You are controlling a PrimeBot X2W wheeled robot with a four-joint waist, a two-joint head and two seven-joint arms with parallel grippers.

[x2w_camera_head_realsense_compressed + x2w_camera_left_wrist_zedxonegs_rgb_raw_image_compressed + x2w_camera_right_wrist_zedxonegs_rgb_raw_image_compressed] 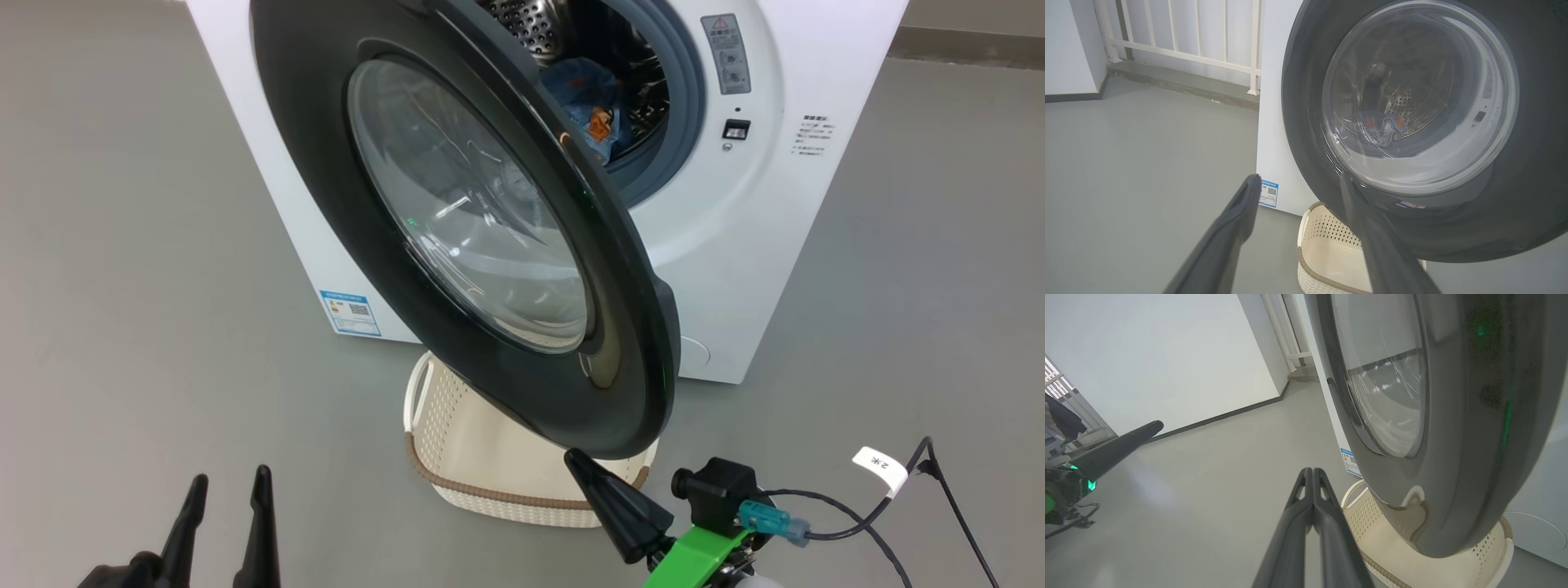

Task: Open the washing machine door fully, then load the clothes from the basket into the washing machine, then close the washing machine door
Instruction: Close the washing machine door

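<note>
The white washing machine (735, 245) stands ahead with its door (465, 212) swung partly open toward me. Light blue clothes (589, 102) with orange print lie inside the steel drum, and show through the door glass as clothes (1384, 127). The cream basket (457, 425) sits on the floor under the door; the part of its inside that shows is bare. My right gripper (571, 457) is shut on nothing, its tip just below the door's lower rim. In the right wrist view the right gripper (1312, 473) stands left of the door (1453, 437). My left gripper (231, 475) is open, low at the left.
Grey floor spreads to the left and right of the machine. A white railing (1188, 41) and a wall stand behind it on the left. A black cable with a white tag (880, 469) hangs off my right wrist. A blue label (351, 313) marks the machine's lower front.
</note>
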